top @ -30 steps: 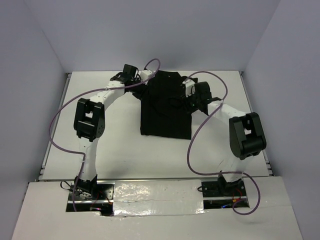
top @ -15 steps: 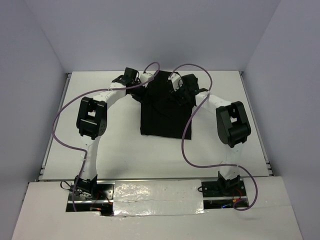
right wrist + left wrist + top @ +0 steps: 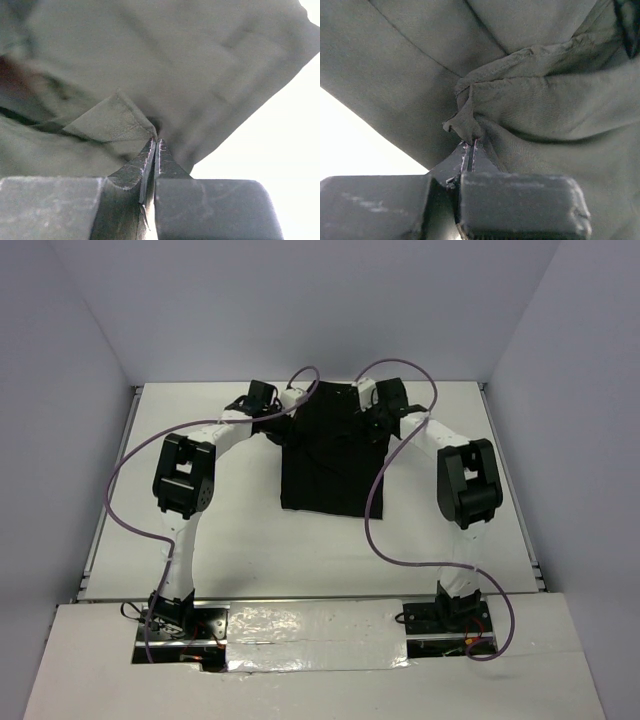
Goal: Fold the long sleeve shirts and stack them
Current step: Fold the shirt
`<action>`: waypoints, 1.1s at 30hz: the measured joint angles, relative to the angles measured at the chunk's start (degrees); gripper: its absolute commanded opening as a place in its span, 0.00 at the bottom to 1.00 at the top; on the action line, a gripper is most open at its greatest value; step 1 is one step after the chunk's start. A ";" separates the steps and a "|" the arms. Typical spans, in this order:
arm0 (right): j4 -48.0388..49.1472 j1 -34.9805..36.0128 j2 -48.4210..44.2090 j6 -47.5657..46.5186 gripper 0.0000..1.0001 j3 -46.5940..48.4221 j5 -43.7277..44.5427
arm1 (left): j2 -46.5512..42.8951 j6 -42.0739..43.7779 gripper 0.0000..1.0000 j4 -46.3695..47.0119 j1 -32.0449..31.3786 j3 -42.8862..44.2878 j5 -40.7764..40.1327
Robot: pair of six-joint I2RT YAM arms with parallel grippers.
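Note:
The long sleeve shirt (image 3: 330, 475), plain black, lies as a rough rectangle at the middle back of the white table (image 3: 240, 540). My left gripper (image 3: 280, 426) is at the shirt's left edge, about midway along. In the left wrist view the left gripper (image 3: 471, 146) is shut, with a bunched fold of the shirt (image 3: 530, 100) pinched at its tips. My right gripper (image 3: 372, 428) is at the shirt's right side, about midway along. In the right wrist view the right gripper (image 3: 155, 142) is shut on a folded edge of the shirt (image 3: 110, 122). No neck label shows.
Purple cables (image 3: 375, 530) loop from both arms over the table. Grey walls enclose the table at the back and sides. Bare white table shows beside the cloth in both wrist views (image 3: 355, 140) (image 3: 280, 125).
The right arm swung back over the shirt's right side. Both grippers went from partly open to shut, pinching fabric. The left arm barely moved.

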 measured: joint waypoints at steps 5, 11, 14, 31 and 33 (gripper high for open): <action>0.24 -5.18 0.00 4.61 0.00 1.55 0.09 | 0.00 0.07 0.00 1.22 0.00 -1.38 0.00; -0.44 -6.21 0.31 5.22 0.00 3.15 -0.07 | 0.00 -0.07 0.00 2.60 0.00 -1.38 -0.13; -1.05 -5.73 1.22 5.18 0.00 5.31 -0.24 | -0.20 -0.37 0.00 3.13 0.00 -1.46 -0.72; -3.32 -3.76 5.33 5.25 0.03 10.32 0.39 | -6.56 -5.09 0.00 6.23 0.00 -1.75 1.92; -3.65 -4.35 7.06 6.75 0.09 12.26 0.72 | -6.54 -5.29 0.00 6.36 0.07 -1.88 0.83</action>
